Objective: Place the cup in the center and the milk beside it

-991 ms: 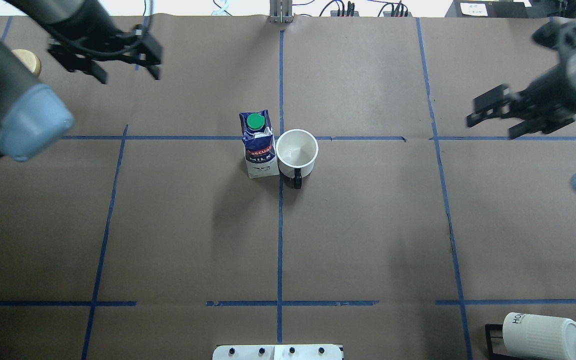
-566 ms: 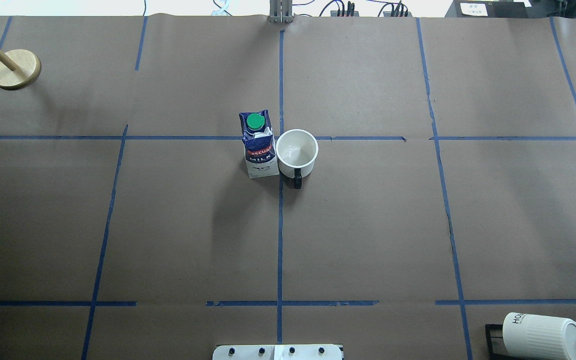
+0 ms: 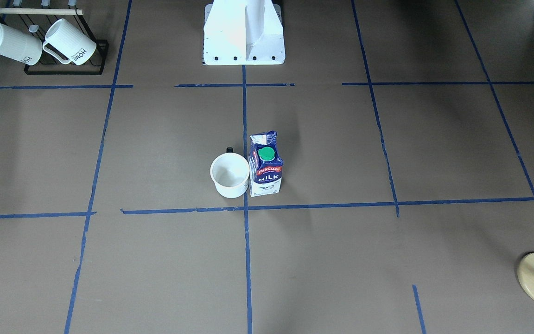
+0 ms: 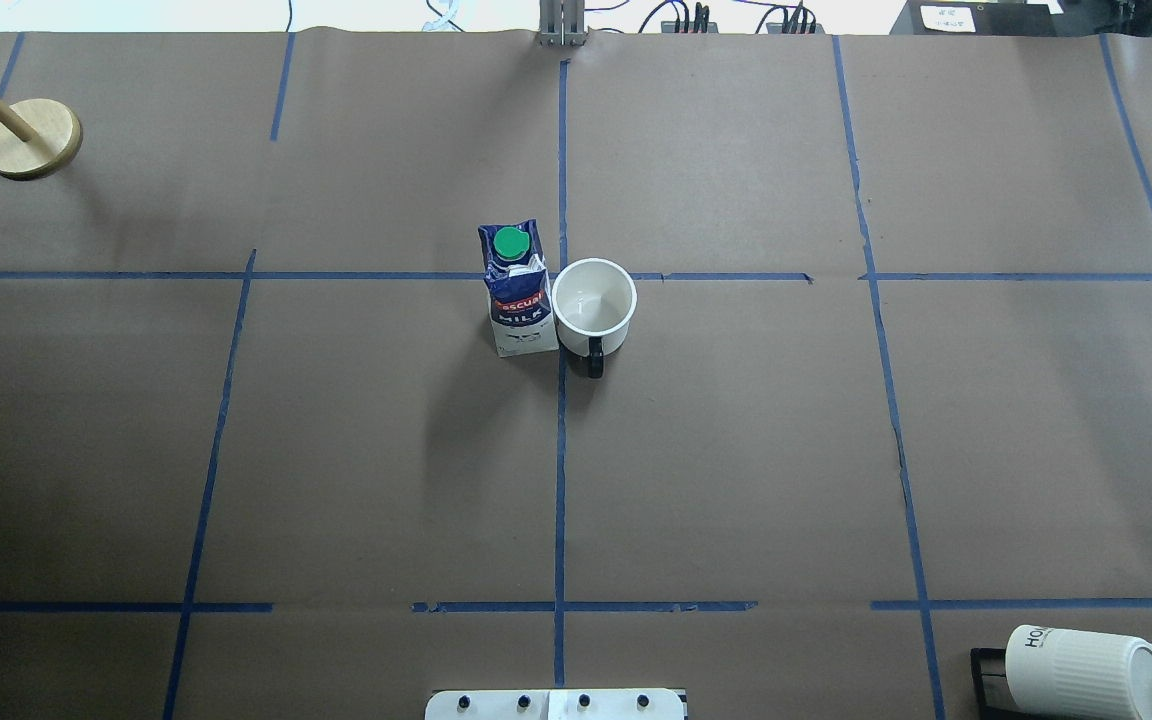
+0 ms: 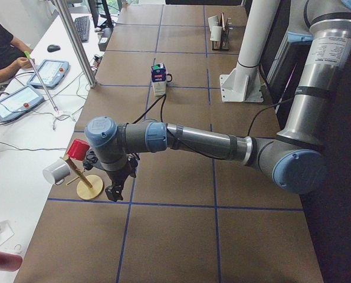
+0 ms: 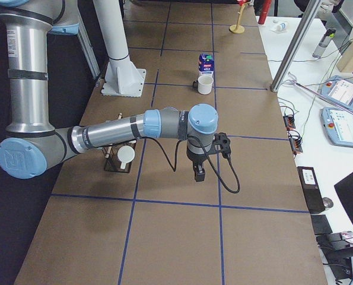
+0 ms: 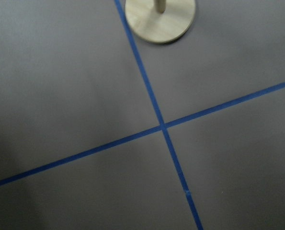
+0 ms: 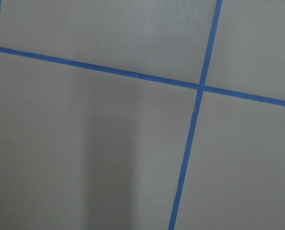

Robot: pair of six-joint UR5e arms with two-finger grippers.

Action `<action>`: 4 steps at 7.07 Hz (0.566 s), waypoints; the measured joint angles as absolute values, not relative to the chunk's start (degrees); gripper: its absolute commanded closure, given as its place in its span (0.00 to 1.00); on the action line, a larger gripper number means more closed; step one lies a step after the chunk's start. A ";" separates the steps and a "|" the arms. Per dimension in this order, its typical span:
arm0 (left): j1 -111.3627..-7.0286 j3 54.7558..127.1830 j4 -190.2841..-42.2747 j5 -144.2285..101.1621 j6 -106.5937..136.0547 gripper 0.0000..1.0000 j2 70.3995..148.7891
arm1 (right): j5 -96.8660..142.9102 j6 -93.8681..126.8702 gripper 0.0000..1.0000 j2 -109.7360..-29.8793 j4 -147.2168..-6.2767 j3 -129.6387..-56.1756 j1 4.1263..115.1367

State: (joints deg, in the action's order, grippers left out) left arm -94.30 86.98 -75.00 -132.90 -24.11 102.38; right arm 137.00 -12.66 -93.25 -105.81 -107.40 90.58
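Looking down from the overhead view, we found the cup (image 4: 593,297) upright on the brown bench (image 4: 736,450), its mouth open to the camera and its dark handle turned toward 6 o'clock. The milk (image 4: 518,295) stood upright at the cup's 9 o'clock, so near that the two seemed to touch, green cap uppermost. The center (image 3: 245,208), where the blue tape lines cross, lay just off both: in the overhead view the cup sat at about 4 o'clock from it and the carton's foot at about 7 o'clock, with the long tape line running between them. Neither arm was near this pair. We saw the left hand (image 5: 117,187) only in the side view from the robot's left, pointing down over the bench just beside the round wooden stand (image 4: 32,138), and its fingers were wide apart. The right hand (image 6: 199,172) showed only in the side view from the robot's right, also pointing down, near the black rack (image 3: 65,69) with its ribbed white mugs (image 3: 14,44); its fingers were wide apart too.
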 measured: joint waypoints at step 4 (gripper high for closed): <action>-94.49 86.58 -78.64 -133.78 -15.28 0.00 100.35 | 136.94 -14.05 0.00 -94.77 -104.58 -104.12 89.30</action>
State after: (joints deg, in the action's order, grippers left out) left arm -94.49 86.58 -78.64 -133.78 -15.28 100.35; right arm 136.94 -14.05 -94.77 -104.58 -104.12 89.30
